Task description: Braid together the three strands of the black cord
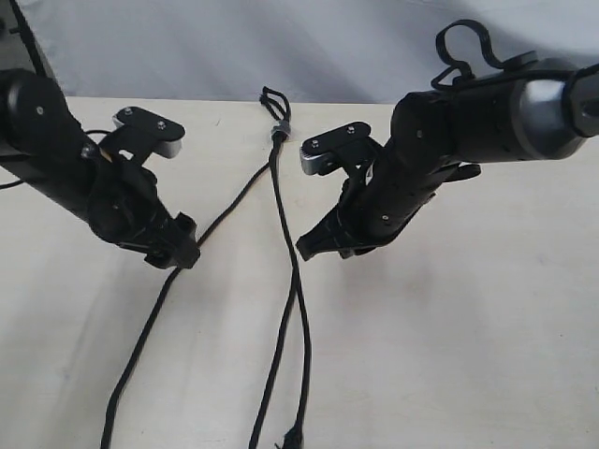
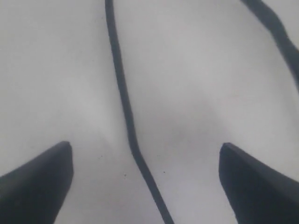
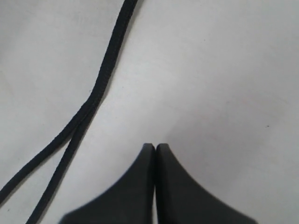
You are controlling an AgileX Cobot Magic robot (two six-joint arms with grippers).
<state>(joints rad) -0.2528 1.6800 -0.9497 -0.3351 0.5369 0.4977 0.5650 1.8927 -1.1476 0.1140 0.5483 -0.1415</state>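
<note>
While the black cord (image 1: 276, 159) is lying stretched out on the pale desk (image 1: 468, 355), I am hanging both arms low over it. Its small grey band (image 1: 278, 130) is sitting near the far edge of the desk, with the short loops (image 1: 272, 96) pointing towards the grey backdrop (image 1: 281, 37). From the band the three strands (image 1: 292, 281) are running towards the near edge. The left strand (image 1: 140, 346) is swinging away on its own, and the other two strands (image 1: 267, 383) are lying side by side down the middle, touching partway along and then parting. One of them is ending in a frayed tip (image 1: 293, 435).

My left arm (image 1: 112, 196) is leaning in over the left strand and covering a short stretch of it in the exterior view. My right arm (image 1: 402, 187), with its thick cable (image 1: 463, 42) looping above, is reaching down just beside the middle pair.

I am holding my left jaws spread wide. The left strand is lying flat on the desk between the fingertips (image 2: 46, 172), touching neither. I am pressing my right jaws together, fingertips (image 3: 145, 177) meeting with nothing between them, and the middle pair is lying near them on the desk, apart from them.
</note>
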